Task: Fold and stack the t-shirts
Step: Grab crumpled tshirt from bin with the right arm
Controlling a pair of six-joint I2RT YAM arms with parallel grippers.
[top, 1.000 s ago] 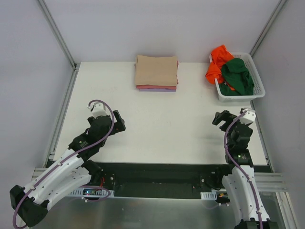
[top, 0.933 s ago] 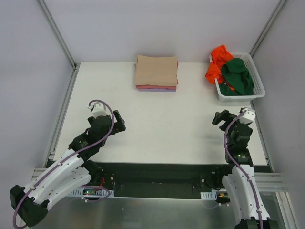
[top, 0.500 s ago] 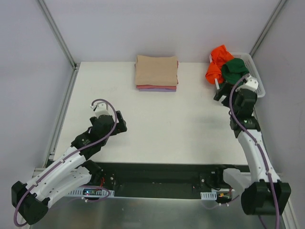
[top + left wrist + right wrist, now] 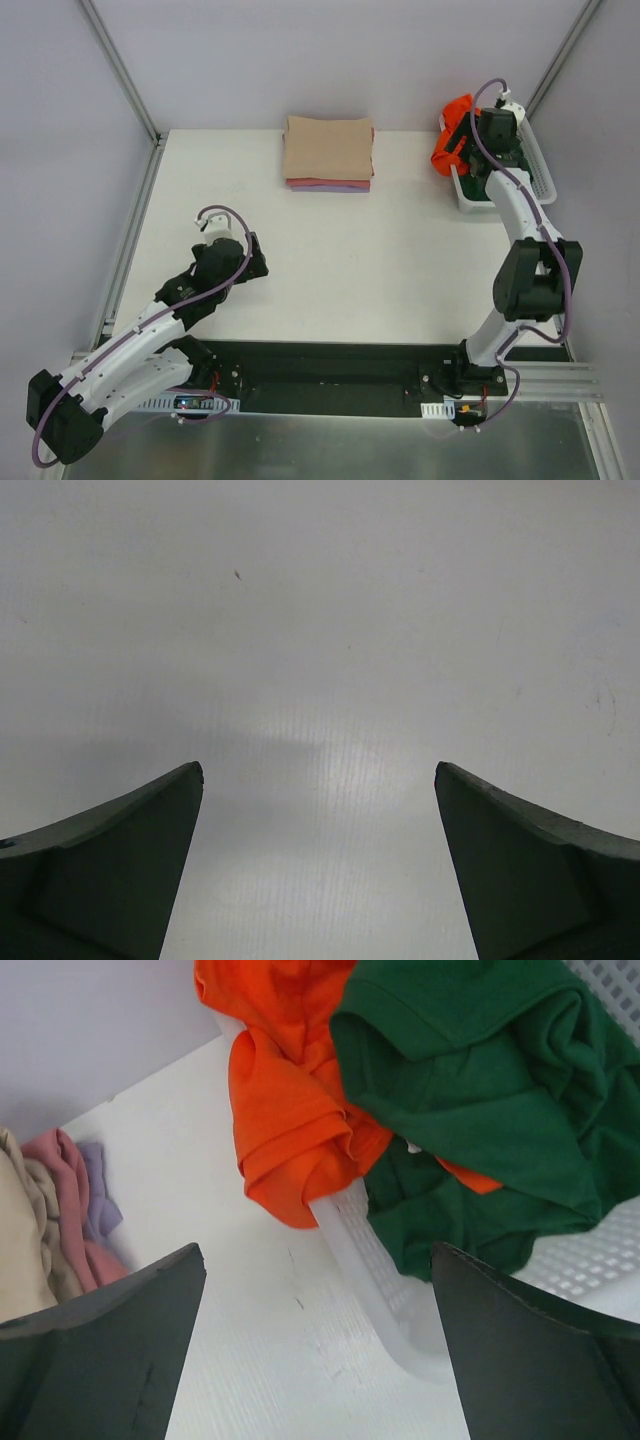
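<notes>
Careful, a grab here could drag the green shirt point(image 4: 480, 1110) out along with the orange shirt point(image 4: 280, 1110), since the two lie overlapped across the basket point(image 4: 370, 1270) rim.

Top view: your right claw point(image 4: 466, 140) hangs over the basket in the counter's far right corner, just beside the orange shirt spilling over the rim; the folded stack point(image 4: 328, 150) lies well apart at the far edge, and your left claw point(image 4: 255, 260) sits near the left edge. Left wrist: jaws spread, only bare counter between them. Right wrist: jaws spread and empty, orange shirt just ahead, slightly left of centre, green shirt to its right.
</notes>
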